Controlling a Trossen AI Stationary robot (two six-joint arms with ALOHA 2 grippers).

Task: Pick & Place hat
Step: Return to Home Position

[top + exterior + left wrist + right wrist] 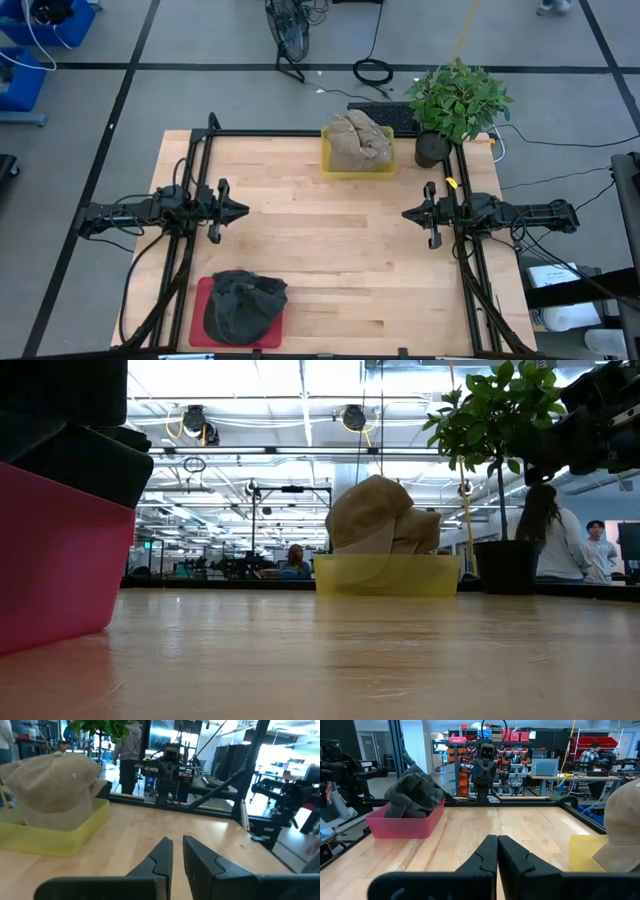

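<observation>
A tan hat (358, 142) (375, 510) (55, 785) lies crown up in a yellow tray (357, 173) at the table's far middle. A dark grey hat (243, 305) (415, 792) fills a red tray (199, 300) (405, 826) at the near left. My left gripper (243, 211) (178, 841) hovers level over the table's left side, a narrow gap between its fingertips and nothing in it. My right gripper (405, 213) (497, 837) hovers level over the right side, shut and empty. Both point at the table's middle, far from either hat.
A potted plant (455, 100) (500, 480) stands at the far right corner, next to the yellow tray. A dark keyboard (385, 115) lies beyond the table's far edge. Bare wood stretches between the two grippers. People stand in the room behind.
</observation>
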